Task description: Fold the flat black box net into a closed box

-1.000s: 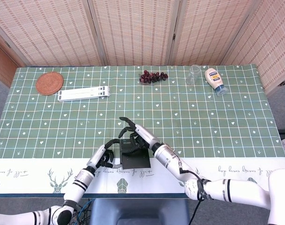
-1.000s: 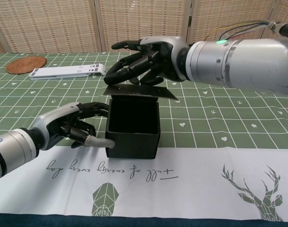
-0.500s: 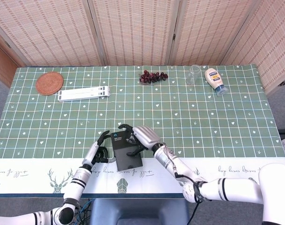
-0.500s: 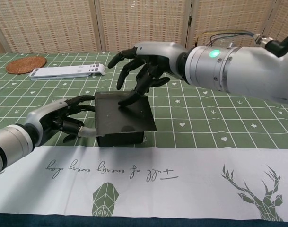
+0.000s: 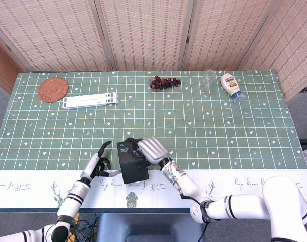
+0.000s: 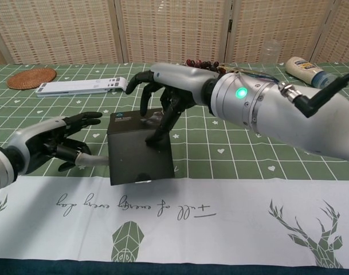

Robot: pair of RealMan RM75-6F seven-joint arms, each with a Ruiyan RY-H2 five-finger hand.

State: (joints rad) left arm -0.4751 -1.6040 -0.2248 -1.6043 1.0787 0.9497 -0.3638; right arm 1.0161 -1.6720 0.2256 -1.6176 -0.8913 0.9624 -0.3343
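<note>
The black box [image 6: 138, 148] sits near the worktop's [image 5: 219, 131] front edge, lid down. The right robot hand [image 6: 165, 97] grips the box, thumb on the lid and fingers on the logo side; the left robot hand [image 6: 54, 140], fingers apart, braces its left wall. Thin card looks light and springy: steady the walls, push near the lid's free edge.
</note>
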